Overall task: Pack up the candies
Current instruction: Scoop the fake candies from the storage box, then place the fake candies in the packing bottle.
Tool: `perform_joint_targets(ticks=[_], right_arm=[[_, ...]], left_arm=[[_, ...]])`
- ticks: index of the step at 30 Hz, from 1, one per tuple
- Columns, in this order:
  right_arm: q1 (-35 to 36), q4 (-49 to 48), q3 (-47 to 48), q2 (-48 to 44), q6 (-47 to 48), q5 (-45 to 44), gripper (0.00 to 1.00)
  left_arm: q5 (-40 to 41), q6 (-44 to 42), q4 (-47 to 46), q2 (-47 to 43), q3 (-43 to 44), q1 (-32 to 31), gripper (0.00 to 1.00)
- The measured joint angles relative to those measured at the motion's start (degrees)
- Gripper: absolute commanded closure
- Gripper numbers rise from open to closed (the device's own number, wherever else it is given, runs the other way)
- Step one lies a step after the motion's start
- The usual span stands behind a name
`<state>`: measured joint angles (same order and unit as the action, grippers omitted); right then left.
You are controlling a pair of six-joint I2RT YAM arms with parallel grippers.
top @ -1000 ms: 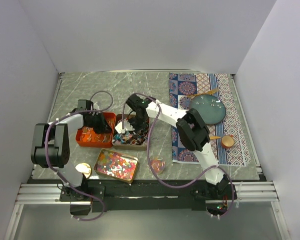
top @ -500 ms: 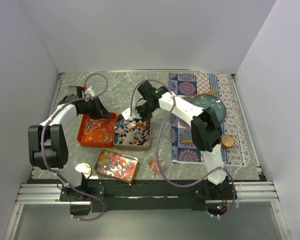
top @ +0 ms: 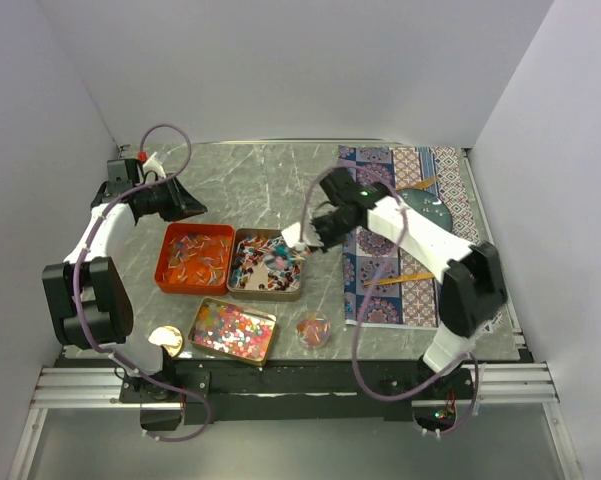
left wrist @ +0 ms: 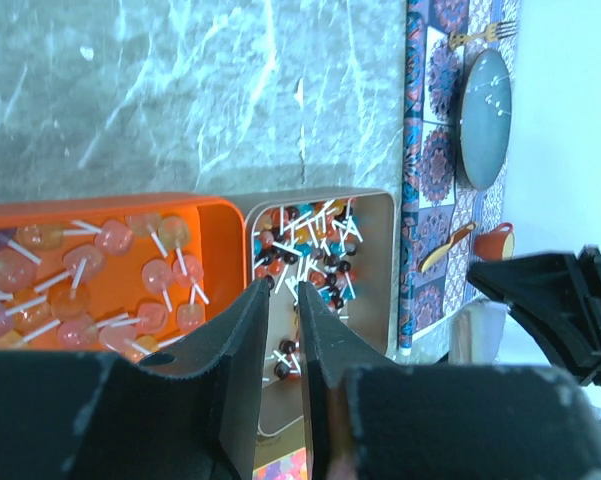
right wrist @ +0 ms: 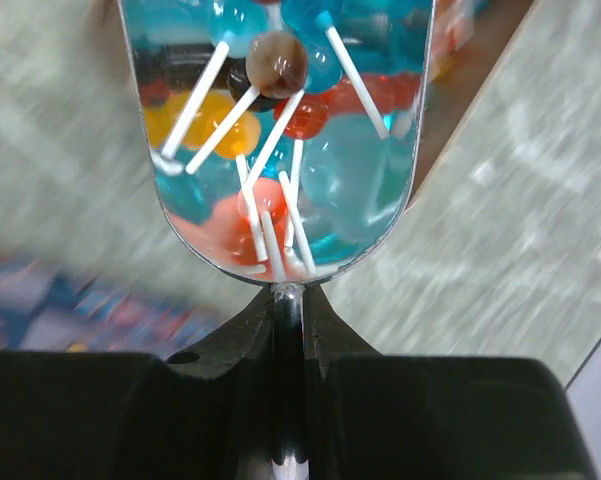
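The candies are small lollipops on white sticks. Red, blue and dark ones fill a gold tin (top: 267, 264) (left wrist: 320, 250); pink and orange ones lie in an orange tray (top: 193, 258) (left wrist: 100, 270). My right gripper (top: 320, 230) (right wrist: 288, 290) is shut on the handle of a clear scoop (right wrist: 280, 130) loaded with lollipops (right wrist: 270, 70), held over the tin's right edge. My left gripper (top: 185, 205) (left wrist: 283, 288) hangs above the tray's far side, jaws a narrow gap apart with nothing between them.
A tin of multicoloured bead candies (top: 232, 330) and a small clear cup (top: 313, 330) sit near the front edge, with a round gold lid (top: 165, 340) at the left. A teal plate (top: 420, 215), gold spoon (left wrist: 445, 250) and orange cup (left wrist: 495, 240) rest on the patterned mat (top: 380, 170).
My left gripper rose out of the orange tray, drew back to the far left and parted its jaws. My right gripper lifted the loaded scoop from the tin and swung right.
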<state>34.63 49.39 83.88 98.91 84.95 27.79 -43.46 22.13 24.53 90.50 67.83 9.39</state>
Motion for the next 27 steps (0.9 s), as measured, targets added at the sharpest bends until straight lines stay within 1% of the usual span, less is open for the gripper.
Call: perform_joint_targets(ticks=[4, 11, 15, 20, 27], right_arm=[[-1.0, 2.0, -9.8, -9.6, 2.4, -4.1, 1.0], [-1.0, 4.3, -20.0, -18.8, 5.0, -9.1, 1.0], [-0.3, 4.5, -23.8, -21.5, 6.2, -12.3, 1.0], [2.6, 4.2, -28.0, -23.7, 6.8, -17.4, 1.0], [8.3, 4.3, -28.9, -24.2, 5.7, -24.8, 1.0]], left_arm=[[0.0, 0.1, -0.2, 0.0, 0.7, 0.0, 0.75], [0.0, 0.3, -1.0, 0.4, 1.2, 0.0, 0.75], [0.0, 0.7, -1.2, 0.3, 1.2, 0.0, 0.75], [-0.1, 1.3, -1.8, -0.4, 0.3, 0.0, 0.74], [0.8, 1.3, -2.7, -3.2, -0.1, 0.0, 0.73]])
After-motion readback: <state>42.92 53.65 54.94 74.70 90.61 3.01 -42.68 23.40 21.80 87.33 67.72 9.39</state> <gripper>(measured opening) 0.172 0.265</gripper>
